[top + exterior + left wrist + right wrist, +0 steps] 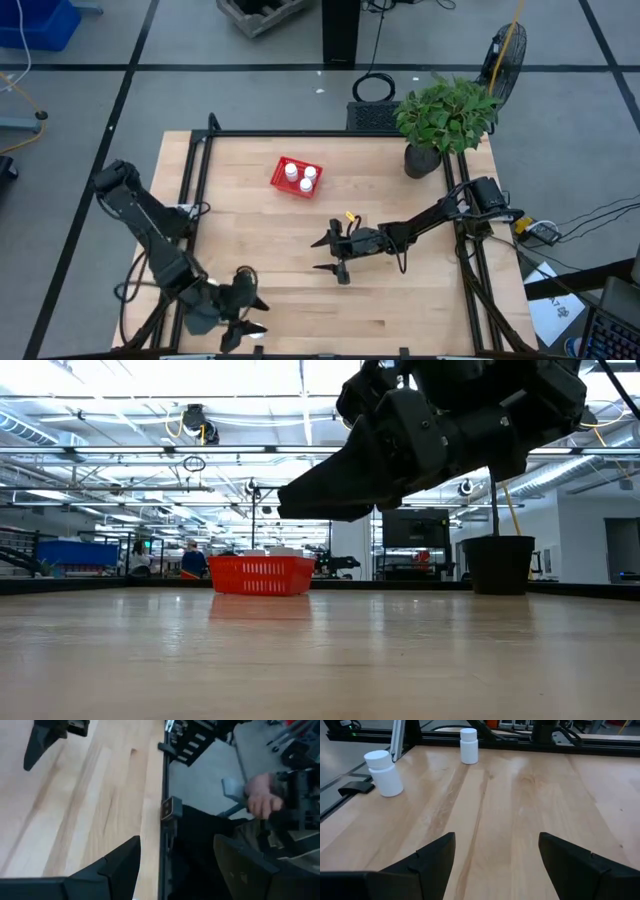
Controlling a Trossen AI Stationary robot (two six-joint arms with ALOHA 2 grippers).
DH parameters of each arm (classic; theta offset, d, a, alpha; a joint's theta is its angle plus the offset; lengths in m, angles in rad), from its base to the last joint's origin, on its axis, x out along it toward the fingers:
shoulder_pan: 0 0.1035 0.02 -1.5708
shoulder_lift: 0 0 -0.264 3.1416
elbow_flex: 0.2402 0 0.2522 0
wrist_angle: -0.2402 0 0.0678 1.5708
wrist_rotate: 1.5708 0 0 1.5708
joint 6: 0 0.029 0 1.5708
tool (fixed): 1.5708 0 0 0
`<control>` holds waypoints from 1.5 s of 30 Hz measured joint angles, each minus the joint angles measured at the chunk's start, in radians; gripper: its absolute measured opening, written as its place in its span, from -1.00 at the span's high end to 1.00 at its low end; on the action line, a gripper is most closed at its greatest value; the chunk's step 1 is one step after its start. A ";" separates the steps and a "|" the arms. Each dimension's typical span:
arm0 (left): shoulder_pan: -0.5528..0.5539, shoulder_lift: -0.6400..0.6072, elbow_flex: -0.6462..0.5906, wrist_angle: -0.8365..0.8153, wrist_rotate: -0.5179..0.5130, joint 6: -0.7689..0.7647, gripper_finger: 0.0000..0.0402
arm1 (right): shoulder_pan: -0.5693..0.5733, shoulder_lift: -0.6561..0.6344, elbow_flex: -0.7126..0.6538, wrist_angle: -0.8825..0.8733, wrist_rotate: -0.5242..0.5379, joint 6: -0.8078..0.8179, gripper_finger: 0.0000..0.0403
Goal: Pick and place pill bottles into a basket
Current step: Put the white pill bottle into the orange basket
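Three bottles (300,177) stand upright in the basket (283,176), white caps up. The basket sits well apart from my right gripper (318,255), off toward the far side of the table (420,300). From table height I only see its red mesh wall (260,573) and the white bottle tops just above it.

Two more bottles are out on the bare wood, ahead of the right gripper in its wrist view. One (382,772) is nearer and off to one side, close to the table's edge rail. The other (468,745) is farther on, by the far rail. Both are upright and well apart from each other, and neither touches the fingers.

The right gripper (496,840) hangs over the middle of the table with its fingers apart and nothing between them.

My left gripper (255,315) waits near the front edge on the left side, also with fingers apart and holding nothing. Its wrist view (177,845) looks across the table's edge, and beyond that edge a person's hand (262,800) rests on some dark equipment.

A potted plant (445,115) stands at the far right corner, well away from both grippers.
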 joint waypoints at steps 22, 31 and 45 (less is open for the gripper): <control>-0.038 0.293 0.322 -0.548 0.194 -0.200 -0.28 | -0.026 0.000 0.000 -0.020 0.000 0.023 -0.37; -0.037 0.337 0.321 -0.558 0.187 -0.182 -0.28 | -0.026 0.000 0.000 -0.045 0.000 0.023 -0.37; -0.030 0.425 0.321 -0.514 0.278 -0.184 -0.28 | -0.026 0.000 0.000 -0.045 0.000 0.023 -0.37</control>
